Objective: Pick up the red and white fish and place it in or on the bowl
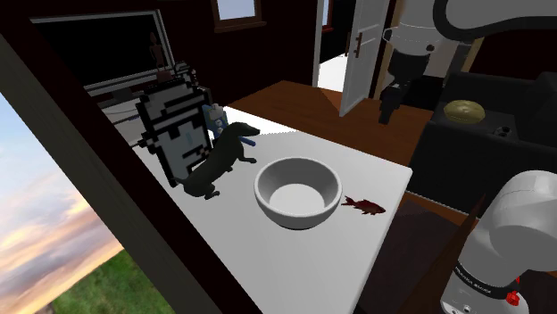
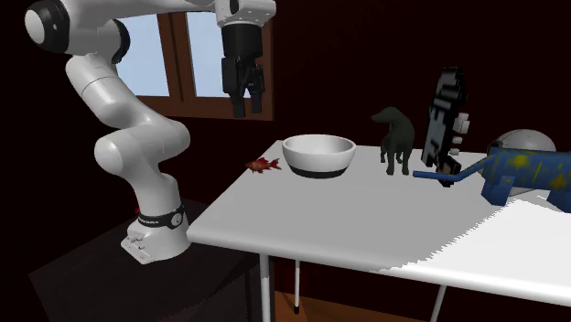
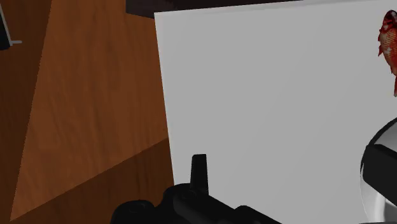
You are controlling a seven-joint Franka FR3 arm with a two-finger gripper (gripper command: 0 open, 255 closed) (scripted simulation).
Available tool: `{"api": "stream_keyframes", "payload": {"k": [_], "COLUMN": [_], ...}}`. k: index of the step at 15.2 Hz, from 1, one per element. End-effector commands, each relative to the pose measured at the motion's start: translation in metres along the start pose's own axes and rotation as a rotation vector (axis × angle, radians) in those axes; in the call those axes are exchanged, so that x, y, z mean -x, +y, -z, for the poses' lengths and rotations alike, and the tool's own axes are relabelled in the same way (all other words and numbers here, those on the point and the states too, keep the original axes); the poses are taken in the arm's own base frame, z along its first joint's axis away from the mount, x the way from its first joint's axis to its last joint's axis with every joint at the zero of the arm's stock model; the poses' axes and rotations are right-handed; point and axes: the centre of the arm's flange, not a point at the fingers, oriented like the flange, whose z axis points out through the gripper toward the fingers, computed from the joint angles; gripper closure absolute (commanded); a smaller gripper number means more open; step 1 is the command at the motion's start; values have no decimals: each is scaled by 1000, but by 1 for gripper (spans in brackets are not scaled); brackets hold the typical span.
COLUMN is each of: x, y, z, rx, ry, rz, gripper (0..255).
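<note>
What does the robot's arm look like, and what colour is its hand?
The arm is smooth, rounded and white, with dark joints. A black ring with a small red mark circles its foot. The gripper is all black.

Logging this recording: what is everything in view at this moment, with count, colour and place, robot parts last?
table: one, white, middle of the shoulder view.
bowl: one, white, on the table.
fish: one, red, lying on the table beside the bowl, on the stand's side.
animal figure: one, dark, standing on the bowl's other side.
pixelated figure: one, black and white, upright behind the animal figure.
spotted toy: one, blue with yellow spots, at the table's far end.
door: one, white, open, background.
arm: one, white with dark joints.
end effector: one, black, high above the table's edge.
</note>
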Motion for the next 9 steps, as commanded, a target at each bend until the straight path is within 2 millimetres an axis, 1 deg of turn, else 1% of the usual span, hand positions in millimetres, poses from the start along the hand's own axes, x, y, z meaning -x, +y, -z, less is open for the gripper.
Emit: {"api": "stream_keyframes", "payload": {"k": [1, 9], "x": [0, -1], "y": [0, -78], "z": [0, -63], "rx": [0, -43], "ry": [0, -58], "rz": [0, 147], "gripper": [0, 0]}}
